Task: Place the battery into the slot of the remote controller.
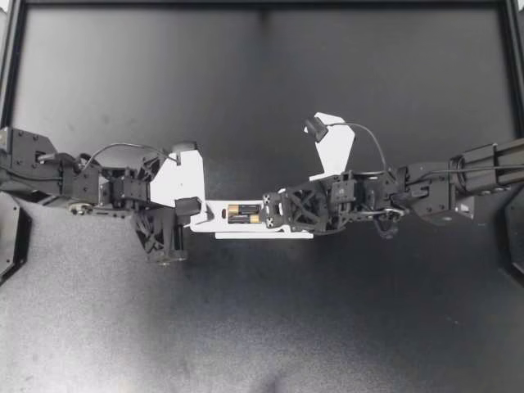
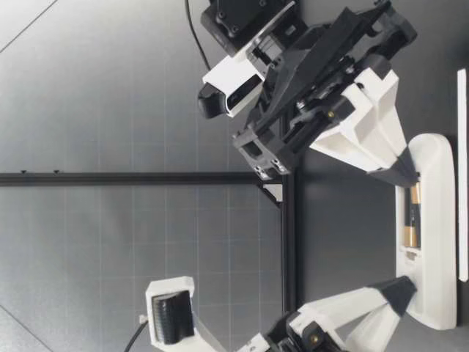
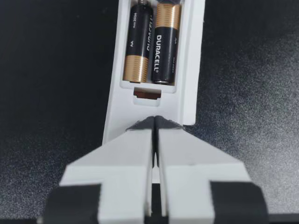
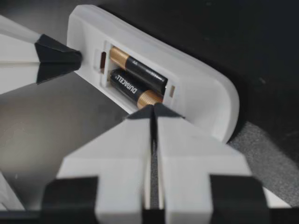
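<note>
Two batteries [image 1: 243,214] lie lengthwise in the remote [image 1: 214,223]. The right gripper [image 1: 268,214], pressed together, sits at their end. The left gripper [image 1: 195,211], likewise pressed together, meets the remote's opposite end.

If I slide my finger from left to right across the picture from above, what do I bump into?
My left arm → my left gripper → the two batteries in the remote → my right gripper → my right arm.
</note>
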You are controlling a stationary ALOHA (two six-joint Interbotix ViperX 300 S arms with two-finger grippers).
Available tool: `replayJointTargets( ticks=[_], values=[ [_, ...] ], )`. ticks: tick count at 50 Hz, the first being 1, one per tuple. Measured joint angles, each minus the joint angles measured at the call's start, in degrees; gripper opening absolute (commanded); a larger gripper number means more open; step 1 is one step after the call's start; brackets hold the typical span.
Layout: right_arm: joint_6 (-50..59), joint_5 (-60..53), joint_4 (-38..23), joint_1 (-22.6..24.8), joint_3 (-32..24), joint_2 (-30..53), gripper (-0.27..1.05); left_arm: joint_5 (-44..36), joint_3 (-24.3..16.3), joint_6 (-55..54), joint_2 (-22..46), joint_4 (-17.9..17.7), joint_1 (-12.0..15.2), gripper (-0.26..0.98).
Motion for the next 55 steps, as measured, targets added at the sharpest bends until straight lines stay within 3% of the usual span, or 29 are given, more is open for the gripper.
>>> replayJointTargets(
  ticks=[17, 27, 35, 55],
  values=[
    [-2.1, 2.1, -2.5, 0.0, 0.8, -4.2, -0.13, 0.1, -0.8, 0.0, -0.4, -0.1, 0.0, -0.17],
    [-5.9, 6.7, -12.8, 0.0, 2.5, -10.5, -0.13, -2.5, -4.0, 0.2, -0.9, -0.1, 0.0, -0.17],
    [-6.6, 11.3, -20.3, 0.0, 3.1, -14.1, -0.13, -3.1, -7.0, 0.4, 2.5, -0.1, 0.0, -0.17],
    [-6.6, 11.9, -21.4, 0.0, 4.2, -14.7, -0.13, -3.1, -11.5, 0.4, 9.7, -0.1, -0.2, -0.17]
  ],
)
